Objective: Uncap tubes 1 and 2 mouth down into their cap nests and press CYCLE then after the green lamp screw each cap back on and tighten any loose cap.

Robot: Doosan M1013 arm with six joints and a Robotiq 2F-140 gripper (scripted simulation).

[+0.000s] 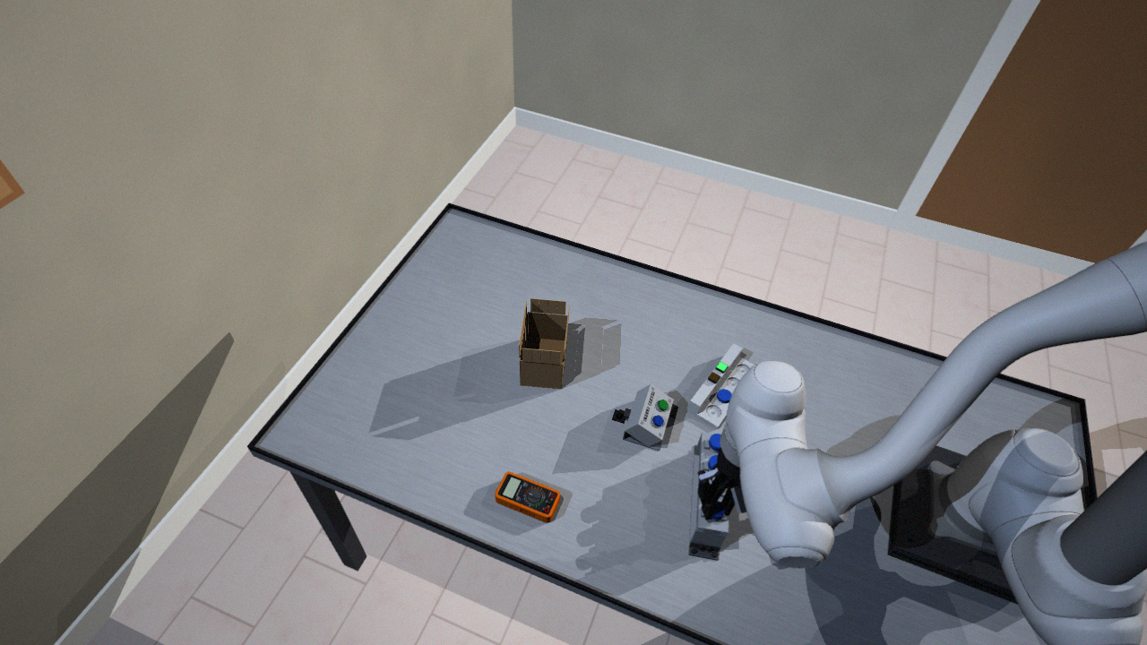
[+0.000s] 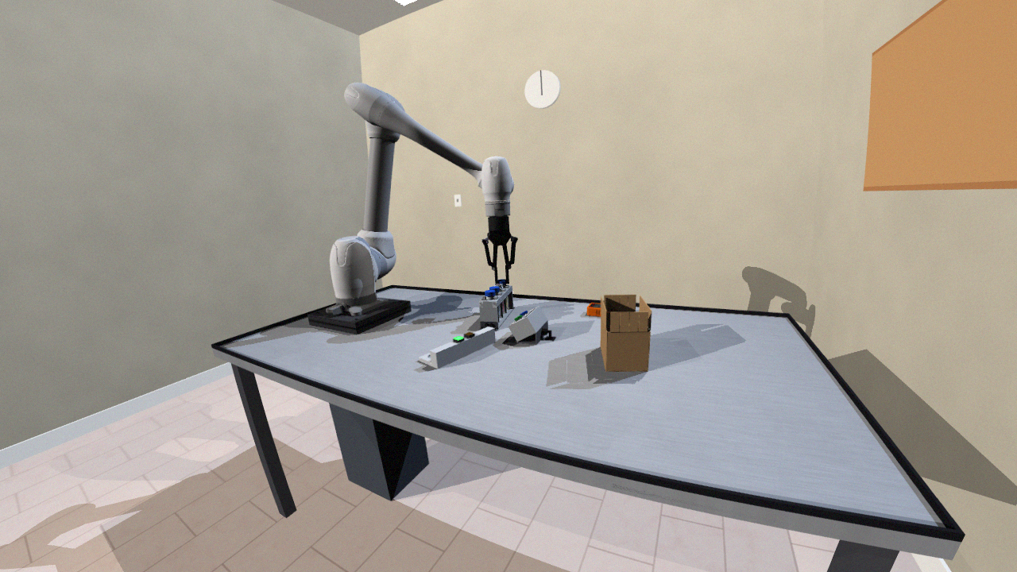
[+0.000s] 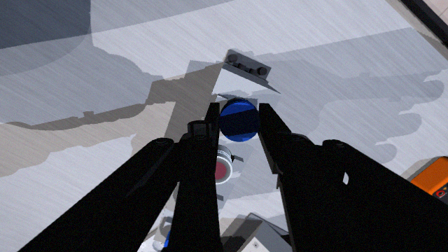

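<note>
My gripper [image 3: 239, 117] [image 1: 707, 497] hangs straight down over the decapping station, at its end nearest the table's front edge. Its fingers are shut on the blue cap [image 3: 239, 120] at that end tube position, touching it on both sides. The tube beside it [image 3: 221, 170] stands open, with red showing inside. Further blue caps along the row are mostly hidden behind my fingers. The cap tray [image 1: 721, 383] has its green lamp [image 1: 721, 366] lit, and one blue cap [image 1: 724, 395] sits in a nest. The key housing [image 1: 651, 414] with the green and blue keys stands left of the tray.
An open cardboard box [image 1: 543, 343] stands mid-table. An orange multimeter [image 1: 527, 495] lies near the front edge and also shows in the wrist view [image 3: 432, 178]. My arm's base plate [image 1: 946, 513] is at the right end of the table.
</note>
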